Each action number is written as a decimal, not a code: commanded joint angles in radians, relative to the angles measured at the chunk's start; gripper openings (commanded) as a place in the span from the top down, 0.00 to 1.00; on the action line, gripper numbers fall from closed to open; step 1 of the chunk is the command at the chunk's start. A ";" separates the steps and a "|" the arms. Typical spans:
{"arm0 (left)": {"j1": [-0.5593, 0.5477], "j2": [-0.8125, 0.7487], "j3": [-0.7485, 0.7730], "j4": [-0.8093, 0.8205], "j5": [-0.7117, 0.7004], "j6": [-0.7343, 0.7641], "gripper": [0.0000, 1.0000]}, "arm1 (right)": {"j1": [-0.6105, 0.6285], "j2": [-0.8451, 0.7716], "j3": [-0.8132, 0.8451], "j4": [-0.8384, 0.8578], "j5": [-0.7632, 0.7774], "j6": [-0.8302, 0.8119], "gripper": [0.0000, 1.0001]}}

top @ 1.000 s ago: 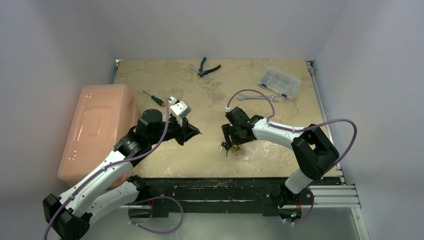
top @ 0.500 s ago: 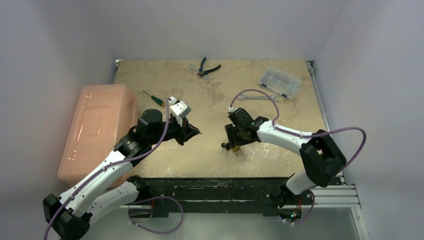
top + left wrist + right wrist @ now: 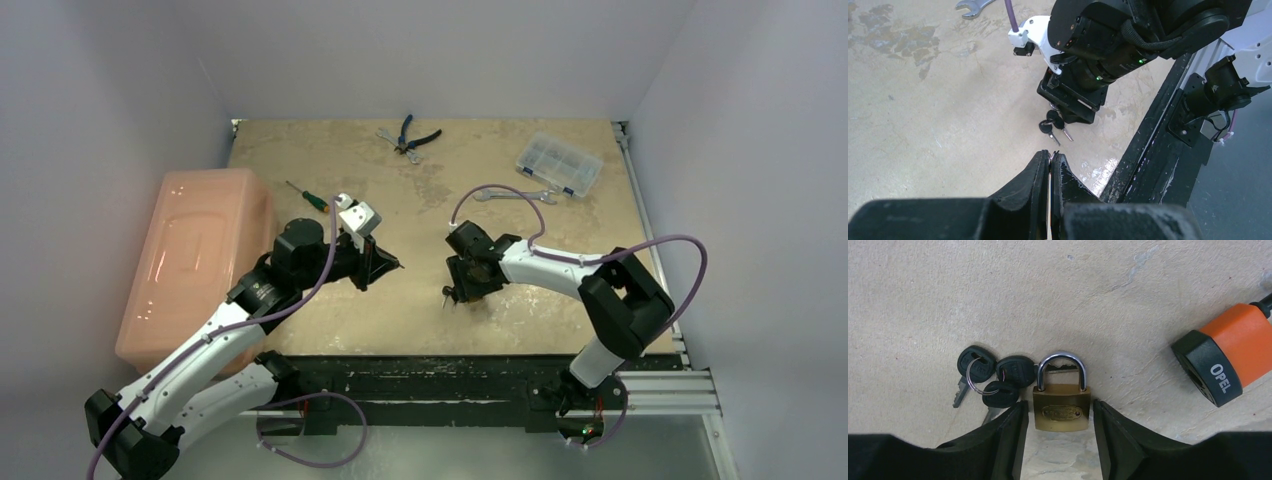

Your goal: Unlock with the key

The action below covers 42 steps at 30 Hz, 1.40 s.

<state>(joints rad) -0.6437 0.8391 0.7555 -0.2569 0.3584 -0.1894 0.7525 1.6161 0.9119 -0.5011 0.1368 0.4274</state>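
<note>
"Brass padlock point(image 3: 1061, 410): how many?" asks Jo.

"One, lying flat on the table point(image 3: 948, 290). Three black-headed keys point(image 3: 993, 380) on one ring lie just beside it, on its left in the right wrist view," says Sam.

"And the right gripper point(image 3: 1058, 422)?"

"Spread wide, a finger on either side of the lock's body. The body sits in the gap (whether the pads touch it I cannot tell)."

"How does the lock look?"

"Squat, with an oval plate on its face and a silver shackle, both legs seated in the body. A toothed blade shows through the arch."

"The left gripper point(image 3: 1049, 165)?"

"Pressed closed on nothing, above the table and apart from the keys. One orange object point(image 3: 1243, 340) with a black end marked OPEL lies to the lock's right."
</note>
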 commanded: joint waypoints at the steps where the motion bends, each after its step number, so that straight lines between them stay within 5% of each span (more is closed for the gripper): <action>1: 0.000 -0.026 0.033 0.021 -0.001 0.015 1.00 | 0.017 0.064 0.032 0.018 0.035 0.001 0.45; 9: 0.000 -0.015 0.033 0.024 -0.001 0.014 1.00 | 0.017 0.048 0.022 0.054 0.001 0.042 0.79; 12: 0.000 -0.014 0.029 0.029 -0.010 0.008 1.00 | 0.006 -0.024 0.027 0.055 0.039 0.091 1.00; 21: 0.000 -0.020 -0.009 0.103 -0.051 -0.061 1.00 | -0.056 -0.224 0.047 0.065 0.083 0.330 1.00; 27: 0.000 -0.023 -0.037 0.206 -0.104 -0.180 1.00 | -0.079 -0.269 0.167 -0.077 0.142 0.616 1.00; 33: -0.014 -0.055 -0.145 0.442 -0.180 -0.354 1.00 | -0.131 -0.287 0.241 -0.136 0.073 0.847 1.00; 42: -0.058 -0.028 -0.253 0.690 -0.263 -0.381 1.00 | -0.171 -0.309 0.259 -0.142 -0.023 1.033 1.00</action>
<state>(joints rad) -0.6788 0.8001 0.5350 0.2089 0.1352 -0.5407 0.5816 1.3514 1.1366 -0.6483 0.1654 1.3293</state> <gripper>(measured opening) 0.041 0.421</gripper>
